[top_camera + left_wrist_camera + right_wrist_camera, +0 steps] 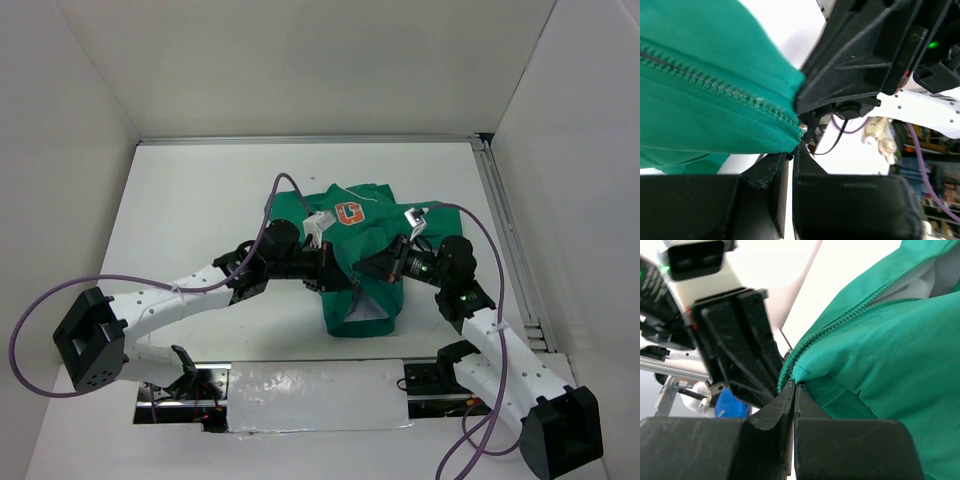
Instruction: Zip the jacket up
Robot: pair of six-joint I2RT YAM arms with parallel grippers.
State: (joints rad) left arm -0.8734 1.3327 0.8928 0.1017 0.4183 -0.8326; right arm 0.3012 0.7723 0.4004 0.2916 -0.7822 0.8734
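The green jacket (365,305) lies in the middle of the table with its orange-and-white G patch (348,213) facing up. Both grippers meet over its lower front. My left gripper (340,272) comes in from the left. In the left wrist view its jaws (792,150) stand nearly together, pinching the end of the zipper (715,85), where a small metal piece (803,129) shows. My right gripper (372,268) comes in from the right. In the right wrist view it (795,386) is shut on the jacket's hem corner (815,377) beside the zipper teeth.
The white table (200,200) is walled on three sides, and a metal rail (505,230) runs along its right edge. A white sheet (310,395) covers the gap between the arm bases. Purple cables (275,205) loop above both arms.
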